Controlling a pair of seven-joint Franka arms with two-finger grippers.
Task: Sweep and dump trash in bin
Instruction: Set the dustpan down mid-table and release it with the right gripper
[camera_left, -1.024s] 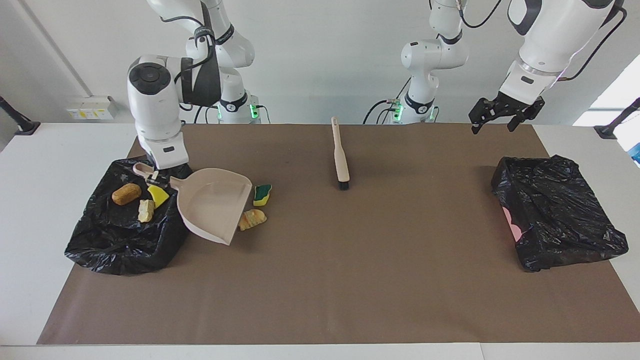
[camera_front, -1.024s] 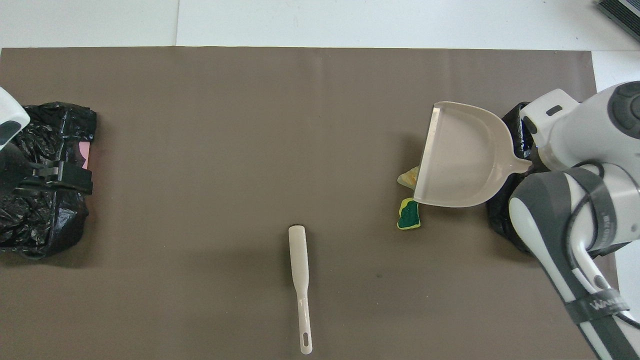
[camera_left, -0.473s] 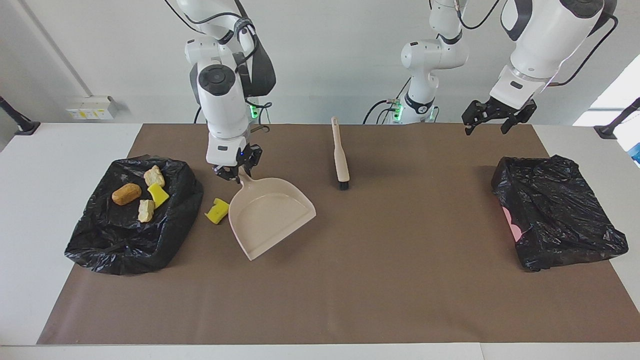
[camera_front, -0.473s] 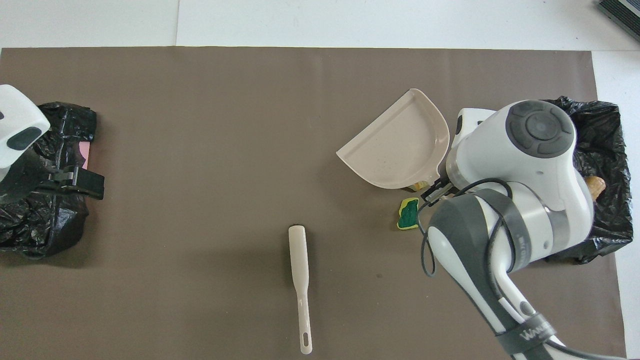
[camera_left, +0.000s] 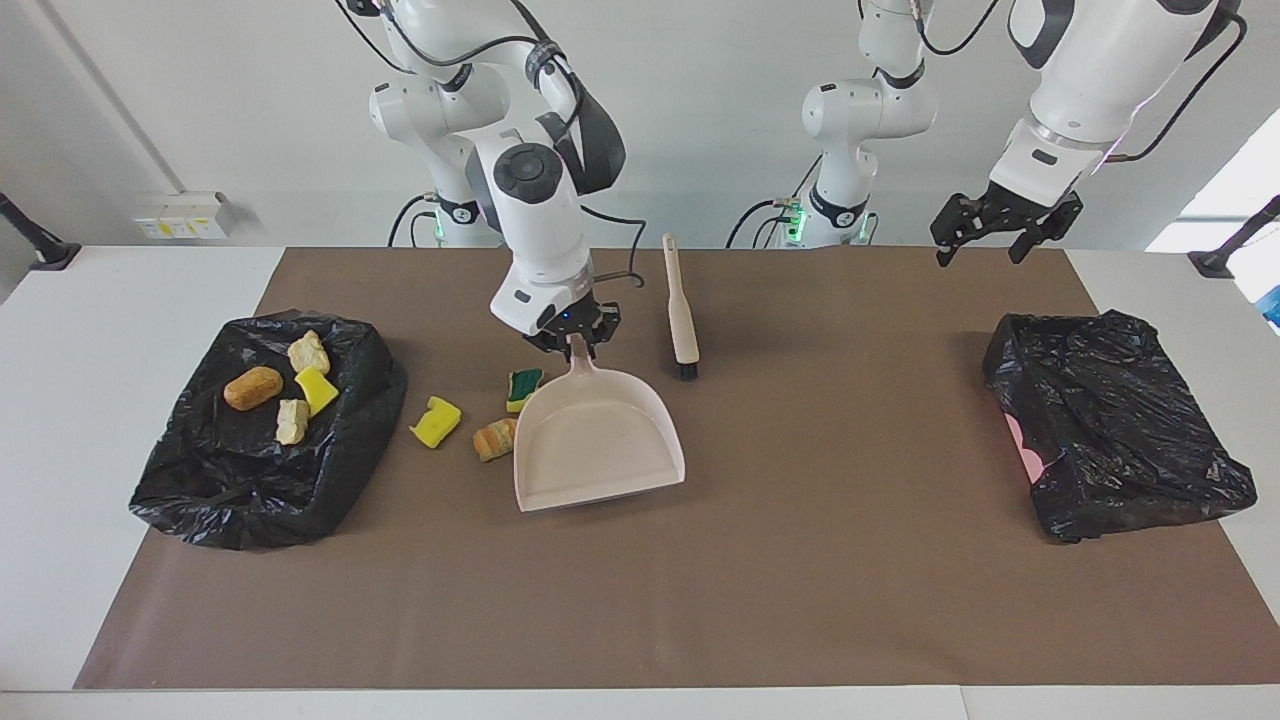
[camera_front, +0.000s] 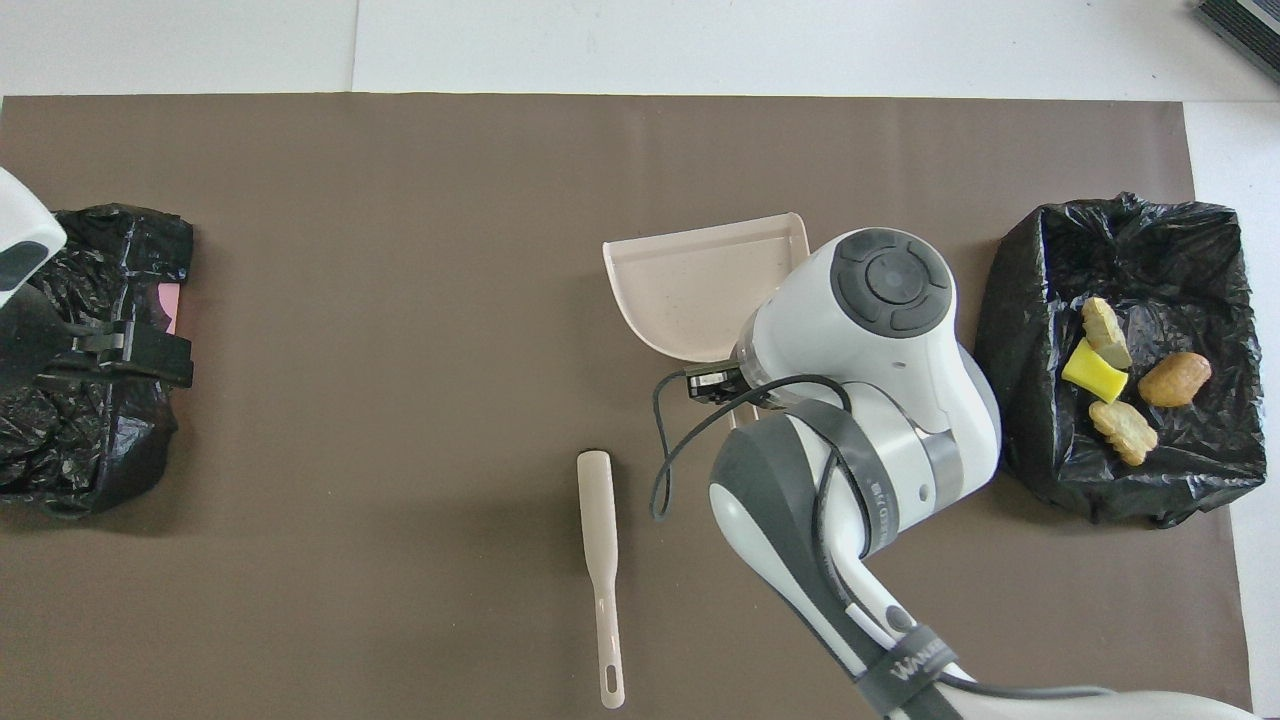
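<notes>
My right gripper (camera_left: 573, 343) is shut on the handle of the beige dustpan (camera_left: 598, 440), which is held flat in the air over the mat's middle, mouth away from the robots. Three trash pieces lie on the mat beside it toward the right arm's end: a yellow sponge (camera_left: 436, 421), a green-topped sponge (camera_left: 523, 388) and a bread piece (camera_left: 494, 438). My right arm hides them in the overhead view. Several more pieces, among them a brown roll (camera_left: 252, 387) and a yellow sponge (camera_front: 1093, 370), lie in the black-bagged bin (camera_left: 190, 480). My left gripper (camera_left: 985, 248) is open, up in the air.
The beige brush (camera_left: 682, 310) lies on the mat near the robots, next to the dustpan's handle; it also shows in the overhead view (camera_front: 603, 560). A second black-bagged bin (camera_left: 1110, 420) stands at the left arm's end, under my left gripper (camera_front: 130, 345).
My right gripper has carried the dustpan from over the bin to the mat's middle and turned its mouth away from the robots. The bin holds the same pieces. My left gripper barely shifted.
</notes>
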